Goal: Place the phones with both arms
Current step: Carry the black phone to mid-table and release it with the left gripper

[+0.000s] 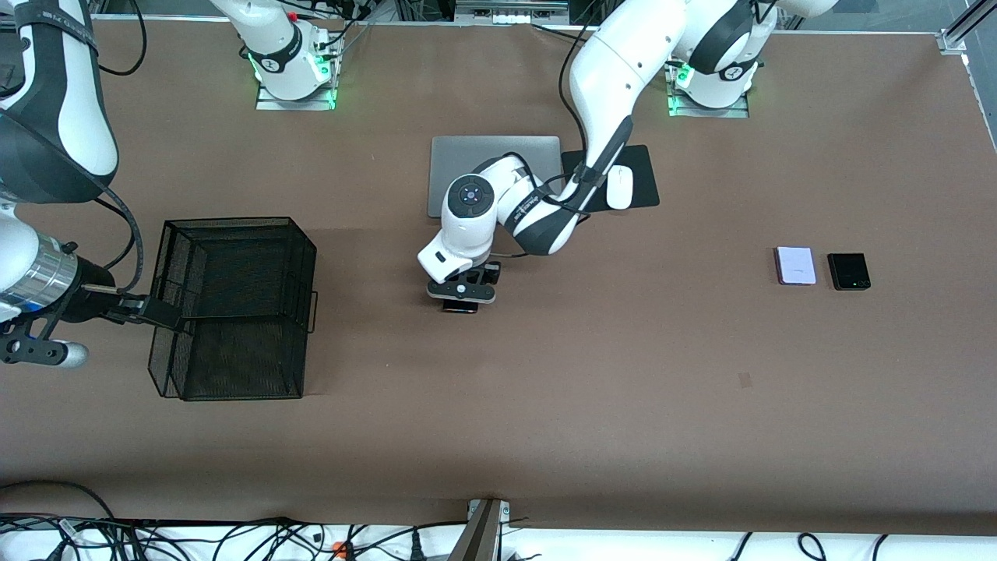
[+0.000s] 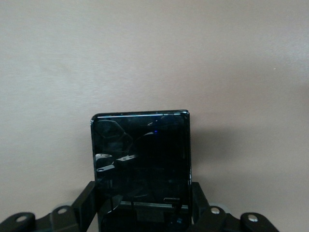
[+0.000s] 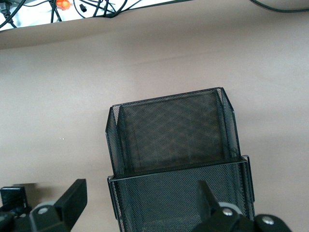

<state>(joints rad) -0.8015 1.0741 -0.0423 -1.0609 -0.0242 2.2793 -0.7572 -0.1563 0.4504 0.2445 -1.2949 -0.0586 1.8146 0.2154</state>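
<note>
We see the brown table [image 1: 623, 405] first, with the left arm [image 1: 600, 86] reaching from its base to the middle of the surface and the right arm [image 1: 47, 117] hanging over its own end of the table. Next in size is the black mesh basket [image 1: 234, 304], standing toward the right arm's end; the right gripper [image 3: 140, 205] hovers over it with its fingers [image 3: 72, 198] spread wide and holding nothing. A silver laptop [image 1: 498, 156] lies closed near the arm bases, and just beside it, toward the left arm's end, a black mouse pad [image 1: 642, 179] carries a white mouse [image 1: 619, 187]. The left gripper [image 1: 461, 300] is down at the table's middle, nearer the front camera than the laptop, and its fingers [image 2: 87, 200] are clamped on the two long edges of the long black phone [image 2: 140, 159], whose glossy face is turned up toward the wrist camera; we cannot tell whether the phone touches the table. Well apart from it, toward the left arm's end, the pale lavender phone [image 1: 795, 266] and the squarish black phone [image 1: 848, 271] lie flat just beside each other, the black one closer to the table's end and showing a tiny green dot.
</note>
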